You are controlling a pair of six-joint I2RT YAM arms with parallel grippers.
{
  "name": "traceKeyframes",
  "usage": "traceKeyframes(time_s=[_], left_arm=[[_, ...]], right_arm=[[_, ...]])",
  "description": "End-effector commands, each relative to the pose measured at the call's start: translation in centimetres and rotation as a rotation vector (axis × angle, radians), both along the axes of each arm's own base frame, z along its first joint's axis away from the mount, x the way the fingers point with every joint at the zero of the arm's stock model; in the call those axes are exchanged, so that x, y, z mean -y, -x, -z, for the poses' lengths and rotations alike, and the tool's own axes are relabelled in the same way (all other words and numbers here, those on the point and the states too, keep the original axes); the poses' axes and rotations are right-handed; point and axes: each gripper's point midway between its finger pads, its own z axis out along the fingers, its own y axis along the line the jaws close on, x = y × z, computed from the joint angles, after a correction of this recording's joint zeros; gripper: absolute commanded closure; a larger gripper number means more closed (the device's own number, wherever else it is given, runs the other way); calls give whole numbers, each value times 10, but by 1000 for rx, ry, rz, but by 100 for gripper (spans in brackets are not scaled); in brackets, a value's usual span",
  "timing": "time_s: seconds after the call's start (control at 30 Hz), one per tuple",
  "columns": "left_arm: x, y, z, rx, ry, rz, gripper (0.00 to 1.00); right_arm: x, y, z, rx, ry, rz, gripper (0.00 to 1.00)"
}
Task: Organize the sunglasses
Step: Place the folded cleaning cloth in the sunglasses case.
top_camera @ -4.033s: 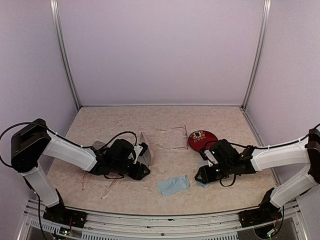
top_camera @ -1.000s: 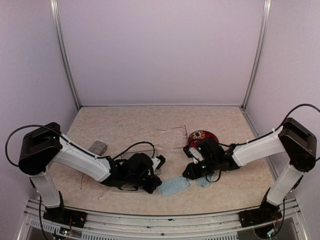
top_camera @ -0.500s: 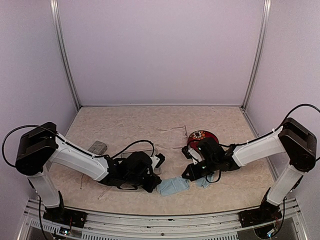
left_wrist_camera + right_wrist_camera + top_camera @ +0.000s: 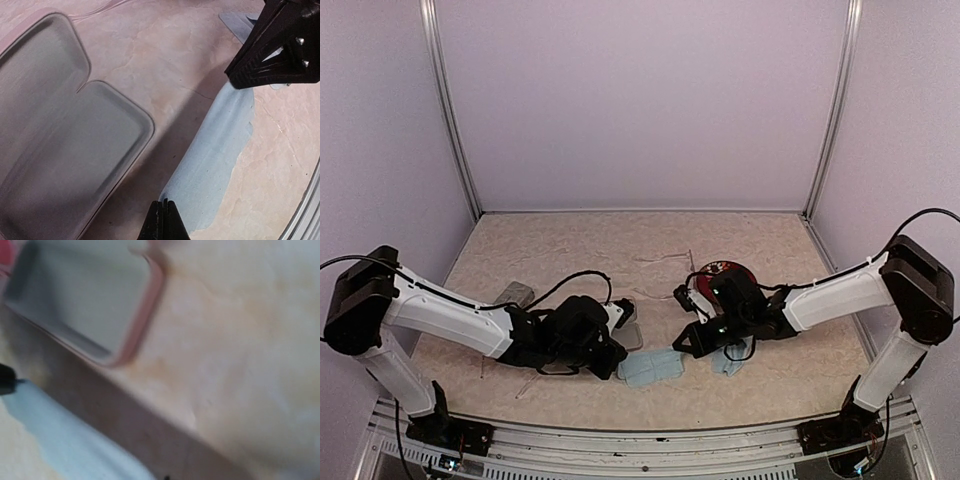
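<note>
Two pairs of sunglasses are lying on the table point(image 4: 570, 240) with neither gripper touching them, while both arms are working on a cloth instead. At the far left, faint thin pinkish lines near the front edge are probably the red-pink pair point(image 4: 484, 368), though they are too fine to be sure. A closed grey case point(image 4: 515, 293) is sitting just behind them.

The left gripper point(image 4: 617, 366) is pressing its fingers together on the near corner of a light-blue cloth point(image 4: 650, 368). Just beside it an open case point(image 4: 65, 145) is lying flat, showing its grey lining, apparently waiting to take the cloth or a pair.

The right gripper point(image 4: 682, 347) is likewise closed, pinching the cloth's opposite end. The two seem to be holding the fabric between them, likely to spread or fold it. A second cloth point(image 4: 730, 362) is lying beyond that gripper.

Farther back, the pale clear pair point(image 4: 665, 259) is resting well apart from both grippers, next to a red case point(image 4: 725, 272).
</note>
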Motion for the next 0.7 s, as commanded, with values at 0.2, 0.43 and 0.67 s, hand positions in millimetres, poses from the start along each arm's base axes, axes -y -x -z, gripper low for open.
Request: traceKeyframes(time_s=[0.2, 0.43, 0.67], left_arm=[[-44, -12, 0, 16, -61, -104, 100], [-73, -27, 0, 24, -92, -176, 100], [-101, -42, -3, 33, -106, -246, 100]], right_arm=[[-40, -18, -28, 64, -108, -55, 100], [-62, -31, -25, 64, -129, -71, 100], [-83, -41, -23, 61, -153, -85, 100]])
